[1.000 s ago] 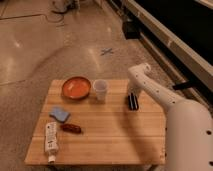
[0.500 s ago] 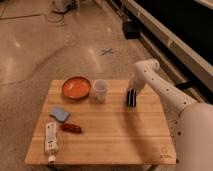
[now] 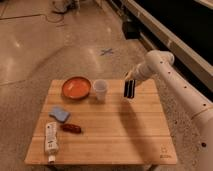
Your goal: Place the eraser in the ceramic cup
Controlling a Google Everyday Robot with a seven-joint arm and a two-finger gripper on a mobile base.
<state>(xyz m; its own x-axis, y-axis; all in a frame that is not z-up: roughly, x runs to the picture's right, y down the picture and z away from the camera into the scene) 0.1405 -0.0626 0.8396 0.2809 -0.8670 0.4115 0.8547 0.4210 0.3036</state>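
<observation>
The eraser (image 3: 130, 89), a long black block with a pale stripe, hangs upright from my gripper (image 3: 130, 80), which is shut on its top end. Its lower end is well above the wooden table (image 3: 125, 135), near the far right part. The white ceramic cup (image 3: 100, 90) stands upright on the table to the left of the eraser, a short gap away. My white arm (image 3: 175, 90) reaches in from the right.
An orange bowl (image 3: 76, 87) sits left of the cup. A blue sponge pad (image 3: 60, 114), a reddish-brown bar (image 3: 71, 128) and a white tube (image 3: 50, 139) lie at the table's front left. Shiny floor surrounds the table; a dark wall base runs at the far right.
The gripper has closed on the eraser, stood it upright and raised it off the table, shifting slightly left toward the cup. The other objects have not moved.
</observation>
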